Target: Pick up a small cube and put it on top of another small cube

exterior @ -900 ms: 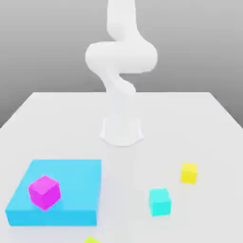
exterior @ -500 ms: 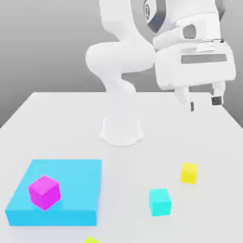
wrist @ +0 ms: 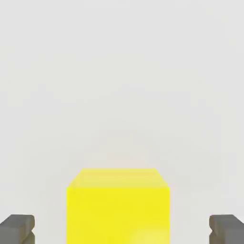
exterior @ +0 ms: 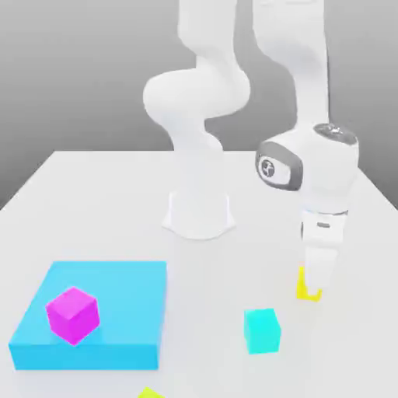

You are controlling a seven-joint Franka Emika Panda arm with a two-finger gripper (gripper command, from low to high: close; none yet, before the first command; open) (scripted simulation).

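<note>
On the white table [exterior: 93,202], toward the exterior view's right: small yellow cube [exterior: 308,291], mostly covered by the lowered tool [exterior: 319,281], with just the lower corners and one side edge peeking out. Seen from the hand view: same yellow cube [wrist: 118,207] sitting between the two dark fingertips [wrist: 17,228], clear space on each side, no contact; tool spread wide, gripping nothing. Lower part of the cube and most of each fingertip cut off by the picture's edge there.

Near the yellow cube, a bit toward the exterior view's left and closer to the camera: cyan cube [exterior: 262,330], standing free on the table. Farther to the exterior view's left: flat blue platform [exterior: 124,311] carrying a larger magenta cube [exterior: 72,314]. At the lower edge of the exterior view: a yellow-green scrap [exterior: 151,394], cut off, hard to identify. Upper part of the white arm [exterior: 204,101] cropped by the top edge.
</note>
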